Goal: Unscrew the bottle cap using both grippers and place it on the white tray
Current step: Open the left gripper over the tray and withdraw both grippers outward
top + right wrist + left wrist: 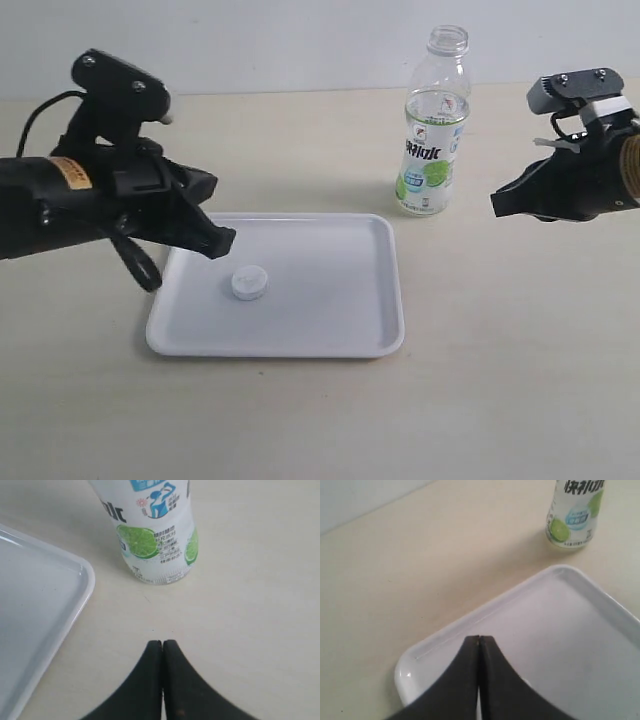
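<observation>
Cap (247,282): lies flat on the tray (330,320), top up, left of the tray's middle and clear of the rim. Nothing touches it.

Bottle (433,130): stands upright on the table (300,140) with its neck open. It sits just beyond the tray's far right corner, apart from the rim. The label with the lime picture faces the exterior camera.

Your left hand (222,240): hangs over the left part of the tray, jaws pressed together to a single point, gripping nothing. In the exterior view the tip sits near the cap, up and to its left, with a strip of white tray showing between them. In the left wrist view the two jaws meet in one thin seam over the tray floor. A rounded tray corner and the bottle's base show beyond them. You cannot make out the cap in that view.

Your right hand (497,205): off the tray, to the right of the bottle, over bare table. Its jaws lie flat against each other and it is empty. The tip points toward the bottle's lower half, well apart from it. In the right wrist view the closed tips aim at the bottle's base with bare table between, and a tray corner shows off to one side.

How high either hand hangs above the surface, you cannot tell.
</observation>
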